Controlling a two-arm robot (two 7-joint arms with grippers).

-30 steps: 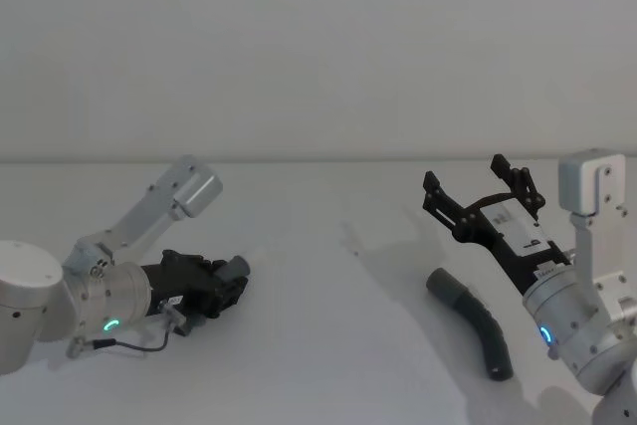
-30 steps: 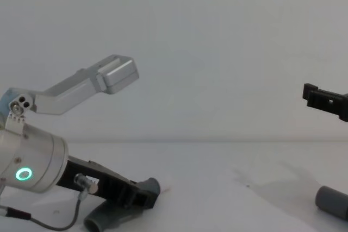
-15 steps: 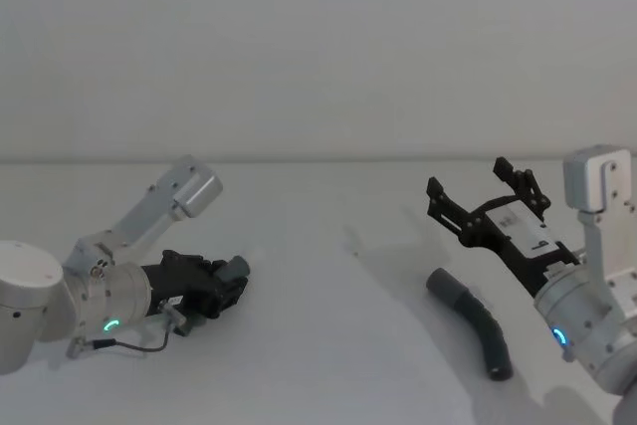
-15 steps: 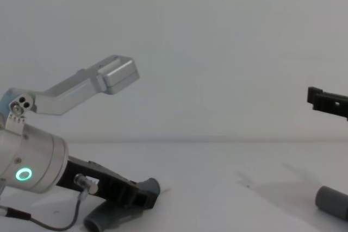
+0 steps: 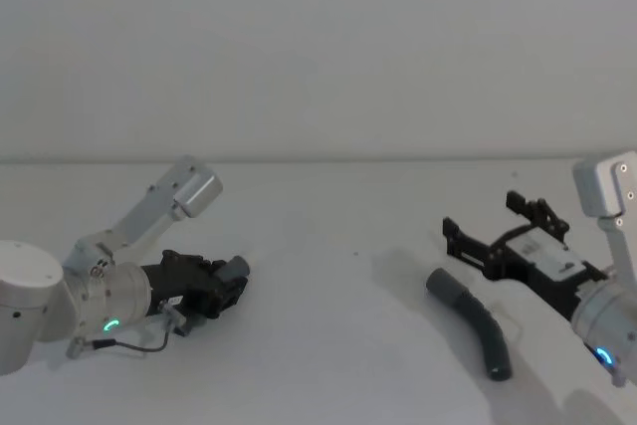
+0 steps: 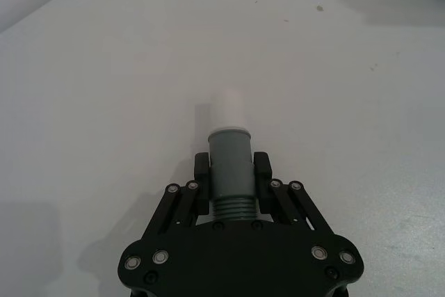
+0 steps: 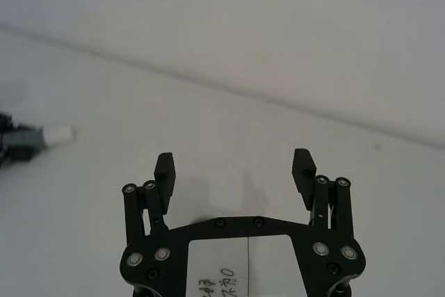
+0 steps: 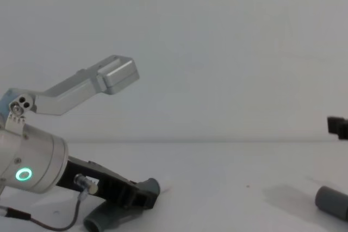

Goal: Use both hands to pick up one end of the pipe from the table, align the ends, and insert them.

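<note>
On the left of the white table (image 5: 328, 345), my left gripper (image 5: 231, 281) lies low, shut on one grey cuff (image 6: 229, 161) of the pipe. The cuff's narrower white tip (image 6: 227, 108) pokes out past the fingers (image 6: 262, 168). In the chest view that cuff (image 8: 152, 186) sits just above the table. The other end lies on the right as a curved dark piece (image 5: 478, 320) with a smooth grey cuff (image 5: 445, 287). My right gripper (image 5: 482, 213) hovers open just behind this piece, nothing between its fingers (image 7: 165, 166).
A thin grey cable (image 5: 139, 345) with a metal plug (image 8: 82, 181) hangs at the left wrist. A plain white wall stands behind the table's far edge (image 5: 318, 160). Bare table lies between the two arms.
My right gripper, still open, has dropped lower and drawn back to the right, closer to the lying pipe end. The left gripper and its cuff have not moved.
</note>
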